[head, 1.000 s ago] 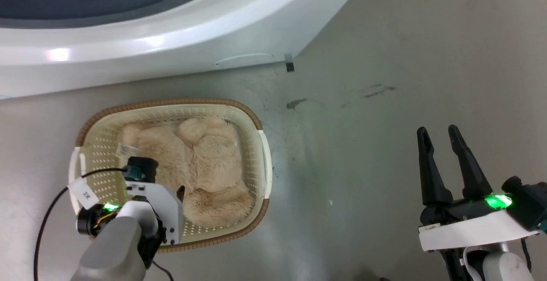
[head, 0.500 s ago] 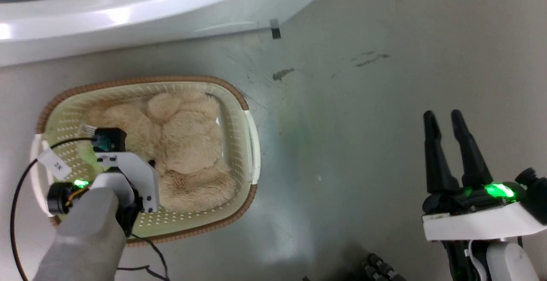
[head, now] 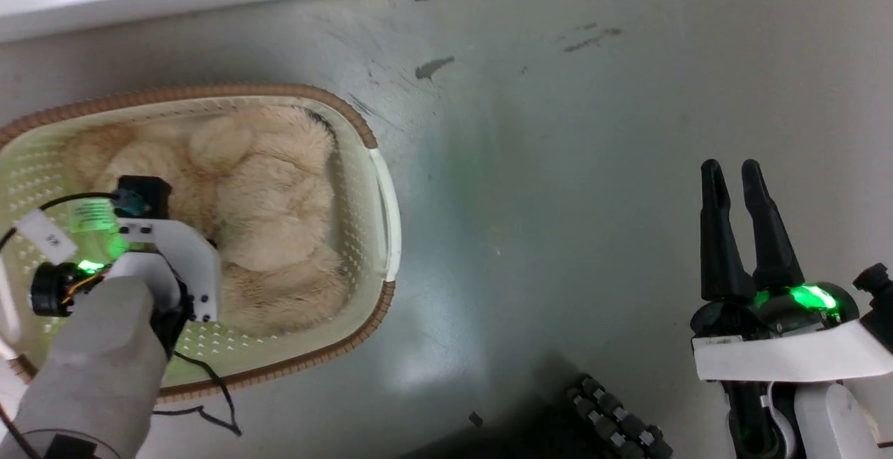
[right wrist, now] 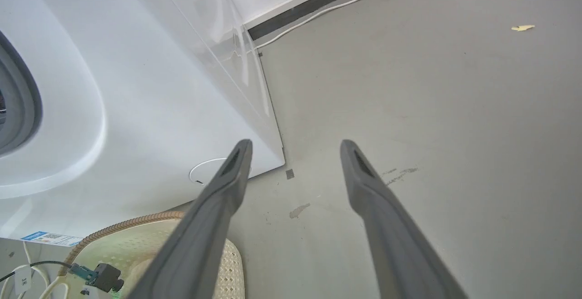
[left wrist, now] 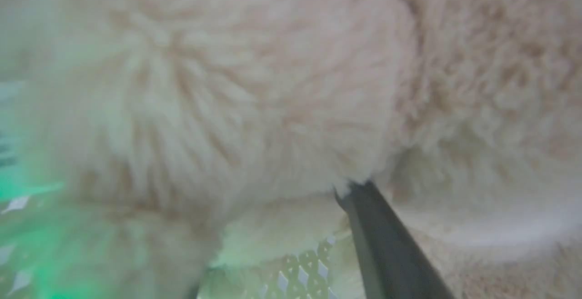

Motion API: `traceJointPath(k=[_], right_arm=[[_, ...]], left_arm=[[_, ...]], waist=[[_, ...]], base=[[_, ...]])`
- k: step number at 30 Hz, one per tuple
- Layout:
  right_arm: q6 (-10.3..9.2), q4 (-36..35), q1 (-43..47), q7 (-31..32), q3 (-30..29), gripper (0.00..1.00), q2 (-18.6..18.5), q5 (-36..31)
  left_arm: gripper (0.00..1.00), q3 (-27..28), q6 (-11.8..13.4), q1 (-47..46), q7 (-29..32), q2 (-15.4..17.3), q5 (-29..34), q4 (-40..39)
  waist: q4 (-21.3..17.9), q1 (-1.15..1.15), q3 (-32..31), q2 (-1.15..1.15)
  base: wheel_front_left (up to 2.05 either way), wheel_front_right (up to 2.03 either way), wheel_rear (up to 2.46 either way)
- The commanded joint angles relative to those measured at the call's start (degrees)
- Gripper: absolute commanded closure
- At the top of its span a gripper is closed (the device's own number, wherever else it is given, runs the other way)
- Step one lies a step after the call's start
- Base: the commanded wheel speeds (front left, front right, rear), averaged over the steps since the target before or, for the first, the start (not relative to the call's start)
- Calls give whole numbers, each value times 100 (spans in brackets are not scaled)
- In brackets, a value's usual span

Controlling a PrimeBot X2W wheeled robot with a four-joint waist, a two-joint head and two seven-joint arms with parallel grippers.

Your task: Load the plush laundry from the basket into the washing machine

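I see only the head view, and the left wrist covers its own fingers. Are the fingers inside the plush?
Observer: In the left wrist view, one dark finger of the left gripper has its tip buried in the plush laundry.
Operator: Does it touch the basket floor?
Observer: Cannot tell; the perforated floor of the basket shows just below the pile, beside that finger.
Operator: Where is the washer opening?
Observer: The right wrist view shows the grey door seal of the washing machine at its left edge.

Nothing legible: blurred marks on the cable tag (head: 46, 237), a tiny-print sticker (right wrist: 51, 238) on the washing machine (right wrist: 136, 62).
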Motion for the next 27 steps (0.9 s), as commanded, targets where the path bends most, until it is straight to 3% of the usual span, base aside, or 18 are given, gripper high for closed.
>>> traceJointPath(k=[1, 3, 4, 12, 27], right_arm=[[5, -37, -78, -51, 23, 0, -5, 60], [5, -11, -75, -51, 54, 0, -5, 51], [5, 3, -78, -51, 62, 0, -5, 41], [5, 85, -29, -51, -95, 0, -5, -119], [5, 208, 317, -51, -336, 0, -5, -645]], left_arm=[[0, -26, -47, -85, -71, 50, -87, 115], [3, 4, -117, -43, -214, 72, -135, 110], [100, -16, -144, -19, -284, 84, -122, 108], [100, -61, -301, 311, -671, -74, -195, 120], [100, -91, -456, 1090, -1571, -393, -294, -55]], waist=[[-77, 0, 68, 0], [-105, 0, 43, 0], [-115, 0, 20, 0], [1, 0, -469, 0], [488, 0, -2146, 0]], base=[[0, 0, 0], [0, 0, 0], [0, 0, 0], [0, 0, 0], [0, 0, 0]])
